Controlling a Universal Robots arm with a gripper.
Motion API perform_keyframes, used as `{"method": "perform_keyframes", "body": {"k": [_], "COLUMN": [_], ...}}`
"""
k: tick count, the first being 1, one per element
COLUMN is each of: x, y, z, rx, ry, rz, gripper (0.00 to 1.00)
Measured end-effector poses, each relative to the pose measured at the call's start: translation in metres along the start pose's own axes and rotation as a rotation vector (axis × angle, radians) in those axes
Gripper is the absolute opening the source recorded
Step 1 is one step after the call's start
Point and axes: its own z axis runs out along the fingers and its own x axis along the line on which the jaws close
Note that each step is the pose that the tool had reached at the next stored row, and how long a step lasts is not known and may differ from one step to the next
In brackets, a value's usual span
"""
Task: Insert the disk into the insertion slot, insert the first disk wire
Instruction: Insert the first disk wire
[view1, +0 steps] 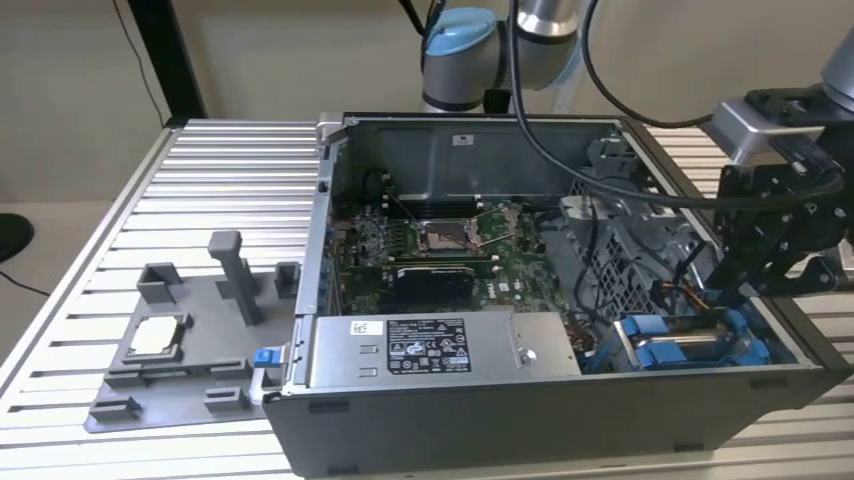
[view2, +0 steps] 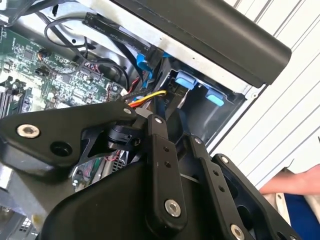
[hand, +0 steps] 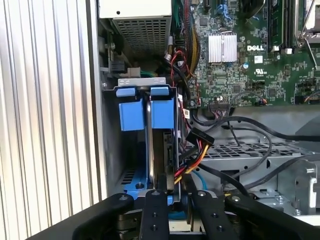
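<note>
End effector (view1: 755, 285): hangs low over the front corner of the open case (view1: 534, 420), right above the drive cage.
Grip: I cannot tell whether it is clenched or released, or on what.
Disk (hand: 161, 150): stands edge-on in the cage, directly ahead of the end effector in the first wrist view, with its blue bracket tab at the far end.
Slot (hand: 112, 147): a grey sheet-metal bay with blue rails. It holds the disk and sits just under the end effector.
Wires (hand: 192, 162): a yellow, red and black bundle just beside the disk, running up toward the end effector. A black plug (hand: 200, 135) hangs on it, near the disk's far end.
Board (hand: 250, 60): green, beyond the disk, well apart from the end effector.
Power supply (view1: 427, 345): a grey box along the case's front wall, off to the exterior view's left of the end effector.
Bench (view1: 200, 180): ribbed metal under the case.
Person: an arm (view2: 295, 181) shows past the bench edge, behind the end effector in the second wrist view.
</note>
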Motion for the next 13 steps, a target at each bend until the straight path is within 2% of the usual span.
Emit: {"method": "perform_keyframes", "body": {"k": [2, 4, 6, 11, 12, 13], "x": [0.0000, 0.0000, -0.0002, -0.0009, -0.0010, -0.0011], "y": [0.0000, -0.0004, -0.0031, -0.0183, -0.0204, -0.0220], "z": [-0.0019, -0.0019, -0.0020, -0.0019, -0.0019, -0.0019], "rx": [0.0000, -0.0004, -0.0008, -0.0019, -0.0022, -0.0025], "ry": [-0.0010, -0.0074, -0.0161, -0.0390, -0.0451, -0.0550], "rz": [0.000, 0.000, 0.000, 0.000, 0.000, 0.000], "gripper": [1.00, 1.00, 1.00, 1.00, 1.00, 1.00]}}
